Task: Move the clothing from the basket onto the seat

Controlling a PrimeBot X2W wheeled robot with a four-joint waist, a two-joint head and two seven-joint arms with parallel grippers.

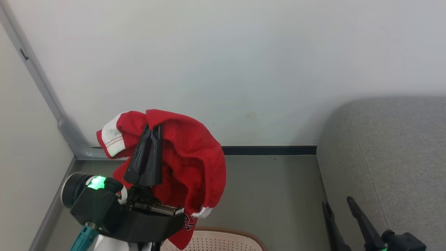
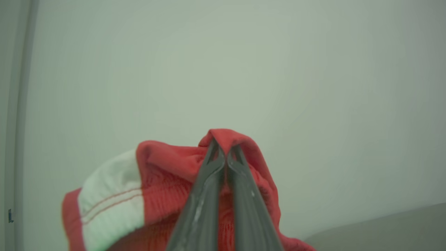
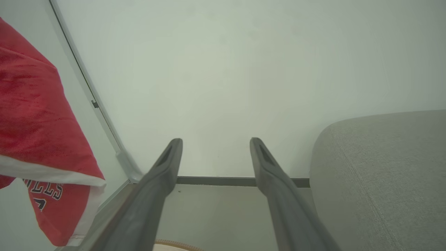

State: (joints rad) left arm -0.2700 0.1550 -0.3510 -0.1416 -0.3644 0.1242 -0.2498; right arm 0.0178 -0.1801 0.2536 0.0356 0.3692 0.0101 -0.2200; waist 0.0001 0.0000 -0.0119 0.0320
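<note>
Draped over the tips of the left hand (image 1: 153, 128), whose fingers are pinched tight on a fold, one piece of the clothing (image 1: 188, 157) hangs above the basket (image 1: 223, 240). This looks like the carry step. Next, the load must swing well to that hand's right, onto the seat (image 1: 383, 157), with the trailing hem kept clear. The right hand (image 1: 337, 200) is spread wide and empty beside the seat. The garment is bright red knit, with a white stitched panel and lettering low down.
</note>
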